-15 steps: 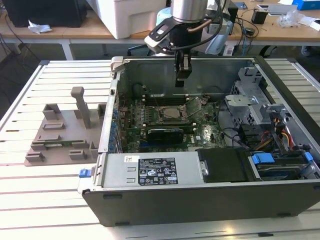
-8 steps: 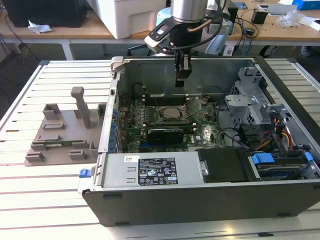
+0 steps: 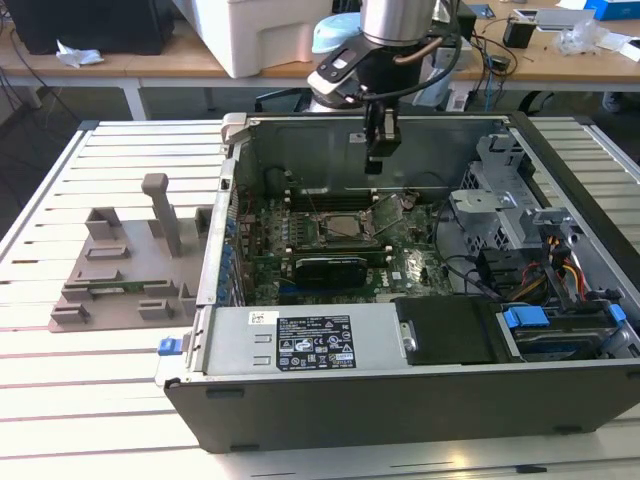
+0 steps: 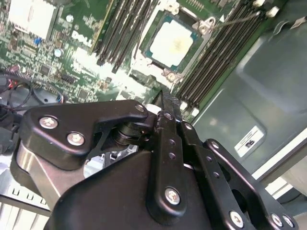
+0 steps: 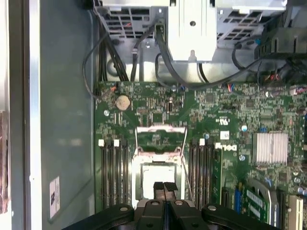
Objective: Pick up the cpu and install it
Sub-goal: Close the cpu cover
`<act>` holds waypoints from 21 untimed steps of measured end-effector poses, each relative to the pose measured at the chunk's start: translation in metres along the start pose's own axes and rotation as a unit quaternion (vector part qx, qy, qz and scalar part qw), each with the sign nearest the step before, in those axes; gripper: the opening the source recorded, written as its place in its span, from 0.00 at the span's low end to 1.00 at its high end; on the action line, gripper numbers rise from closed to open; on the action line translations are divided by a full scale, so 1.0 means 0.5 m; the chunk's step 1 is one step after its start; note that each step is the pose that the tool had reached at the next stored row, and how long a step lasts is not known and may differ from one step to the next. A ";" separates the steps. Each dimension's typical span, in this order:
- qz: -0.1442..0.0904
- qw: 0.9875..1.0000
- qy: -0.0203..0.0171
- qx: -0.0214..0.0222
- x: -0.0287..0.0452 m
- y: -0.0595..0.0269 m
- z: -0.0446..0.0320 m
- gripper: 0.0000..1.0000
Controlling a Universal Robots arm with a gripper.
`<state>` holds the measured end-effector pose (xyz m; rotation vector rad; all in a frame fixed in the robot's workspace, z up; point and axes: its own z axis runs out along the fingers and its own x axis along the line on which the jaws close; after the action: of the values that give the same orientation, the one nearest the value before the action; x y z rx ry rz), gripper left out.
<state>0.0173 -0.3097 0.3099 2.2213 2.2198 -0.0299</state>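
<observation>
Pincer closed, empty, abv cpu seated on mobo.

A pale slatted bench spans the foreground. Behind it, wooden desks on white legs carry a white box and a black case, with dark floor beneath.

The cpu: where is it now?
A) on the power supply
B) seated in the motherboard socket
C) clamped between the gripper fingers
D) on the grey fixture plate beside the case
B: in the second wrist view the cpu lies in the socket, and in the first wrist view the gripper is shut on nothing.
</observation>
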 end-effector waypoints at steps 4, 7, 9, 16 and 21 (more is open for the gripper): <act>-0.002 1.000 0.000 0.003 0.002 0.040 0.001 0.11; -0.005 1.000 0.000 0.007 0.007 0.095 0.022 0.11; -0.007 1.000 0.000 0.007 0.009 0.110 0.034 0.11; -0.017 1.000 0.000 0.007 0.013 0.132 0.076 0.11; -0.023 1.000 -0.001 0.007 0.013 0.134 0.104 0.11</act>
<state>0.0838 -0.3039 0.2569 2.1768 2.2760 -0.0462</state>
